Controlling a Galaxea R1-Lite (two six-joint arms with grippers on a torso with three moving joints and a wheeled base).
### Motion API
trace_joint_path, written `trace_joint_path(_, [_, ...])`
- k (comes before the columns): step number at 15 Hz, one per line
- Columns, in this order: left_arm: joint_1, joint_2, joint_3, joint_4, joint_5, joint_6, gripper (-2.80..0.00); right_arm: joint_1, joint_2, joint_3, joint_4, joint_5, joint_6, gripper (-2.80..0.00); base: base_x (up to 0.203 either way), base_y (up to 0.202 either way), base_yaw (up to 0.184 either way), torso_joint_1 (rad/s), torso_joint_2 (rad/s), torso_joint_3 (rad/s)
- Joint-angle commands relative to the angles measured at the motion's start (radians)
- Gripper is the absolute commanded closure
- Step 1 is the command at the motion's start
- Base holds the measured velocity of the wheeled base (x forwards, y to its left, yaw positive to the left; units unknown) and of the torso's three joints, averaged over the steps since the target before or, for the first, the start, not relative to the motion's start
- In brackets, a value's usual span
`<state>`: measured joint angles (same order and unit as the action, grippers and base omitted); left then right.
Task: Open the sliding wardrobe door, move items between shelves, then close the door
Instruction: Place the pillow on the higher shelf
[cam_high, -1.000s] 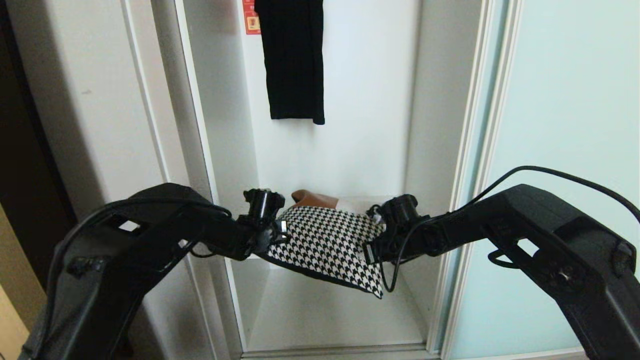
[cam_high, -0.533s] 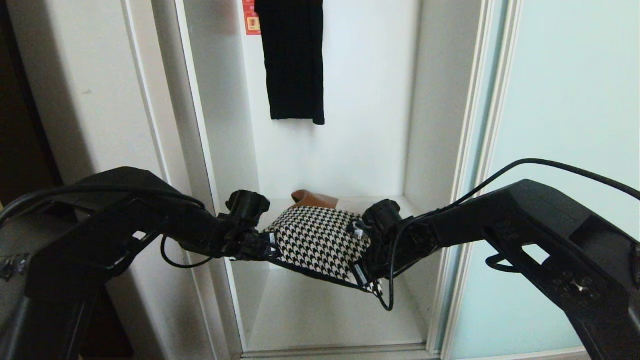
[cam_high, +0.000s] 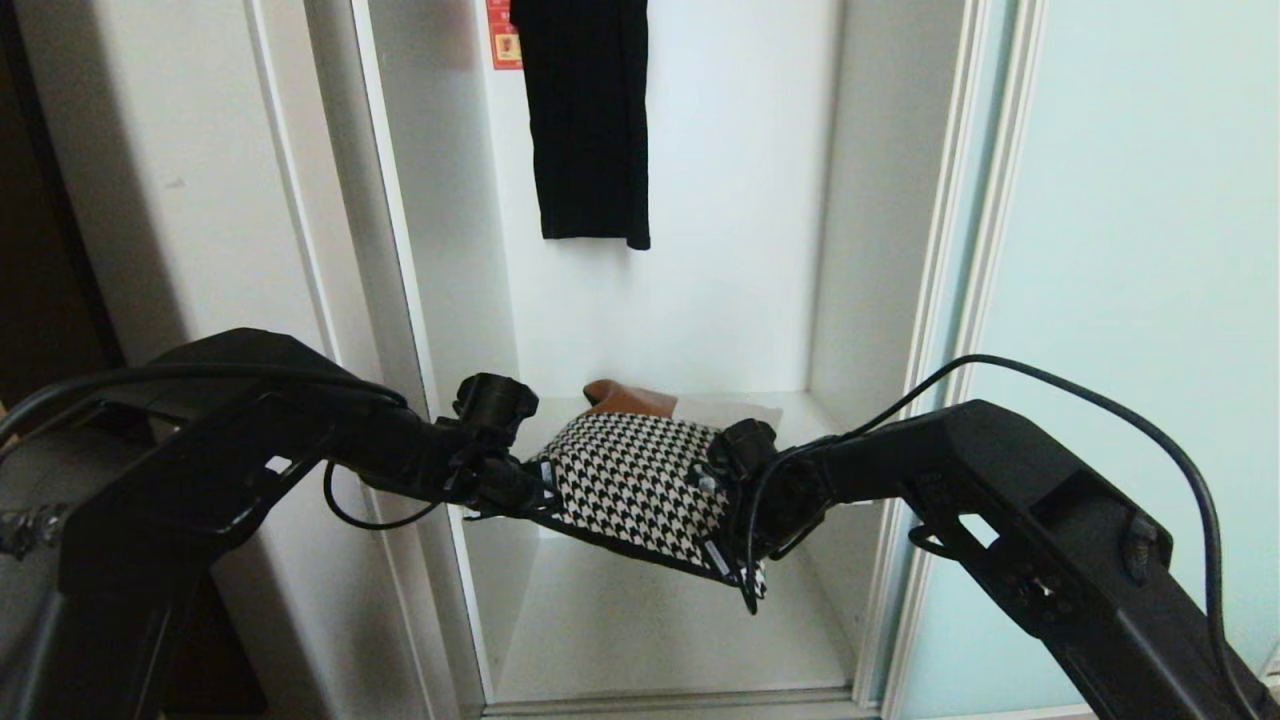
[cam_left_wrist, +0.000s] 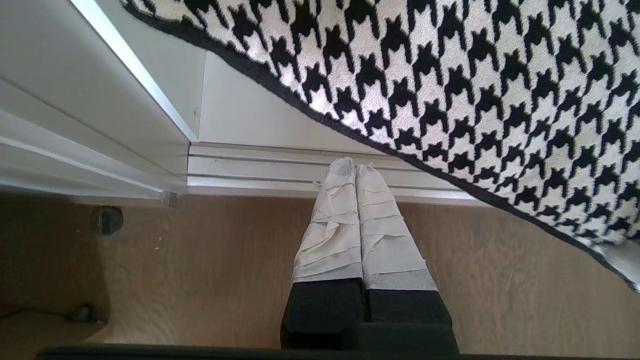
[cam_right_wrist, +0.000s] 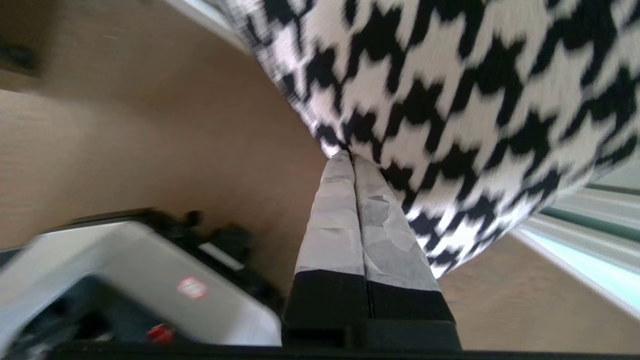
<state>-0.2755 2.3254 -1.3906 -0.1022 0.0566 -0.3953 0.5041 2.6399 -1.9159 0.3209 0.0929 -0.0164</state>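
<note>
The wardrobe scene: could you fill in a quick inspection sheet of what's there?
Surface: white shelf low in the open compartment, bare where visible.
Job's things: houndstooth cushion lying on the shelf between both arms; sliding wardrobe door stands aside.
Clutter: black ribbed garment hanging; tan item behind the cushion.
Grippers: left gripper shut, beside the cushion; right gripper shut, tips at the cushion.
Cables: black cable looping over the right arm.
Surroundings: wooden floor.

Nothing's really reading clearly here. A red tag (cam_high: 503, 35) is hanging on the wardrobe's back wall (cam_high: 740, 200) beside the black garment (cam_high: 588, 120), but whatever's printed on it is staying too tiny to make out.
</note>
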Motion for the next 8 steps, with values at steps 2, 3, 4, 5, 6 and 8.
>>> trace_joint_path(2, [-0.001, 0.014, -0.019, 0.004, 0.002, -0.017, 0.0, -0.012, 0.069, -0.026, -0.037, -0.04, -0.019, 0.0, 0.0, 0.0, 0.0, 0.0, 0.0, 0.0])
trace_joint_path(3, [-0.001, 0.014, -0.02, 0.004, 0.002, -0.018, 0.0, -0.019, 0.083, -0.026, -0.065, -0.055, -0.018, 0.0, 0.0, 0.0, 0.0, 0.0, 0.0, 0.0])
trace_joint_path(4, [-0.001, 0.015, -0.021, 0.006, 0.002, -0.02, 0.0, -0.028, 0.101, -0.026, -0.12, -0.097, -0.019, 0.0, 0.0, 0.0, 0.0, 0.0, 0.0, 0.0])
trace_joint_path(5, [-0.001, 0.015, -0.021, 0.004, 0.002, -0.02, 0.0, -0.043, 0.11, -0.027, -0.17, -0.131, -0.018, 0.0, 0.0, 0.0, 0.0, 0.0, 0.0, 0.0])
trace_joint_path(6, [-0.001, 0.015, -0.021, 0.004, 0.002, -0.022, 0.0, -0.055, 0.112, -0.027, -0.223, -0.136, -0.016, 0.0, 0.0, 0.0, 0.0, 0.0, 0.0, 0.0])
trace_joint_path(8, [-0.001, 0.015, -0.016, 0.003, 0.003, -0.027, 0.0, -0.076, 0.112, -0.026, -0.335, -0.137, -0.014, 0.0, 0.0, 0.0, 0.0, 0.0, 0.0, 0.0])
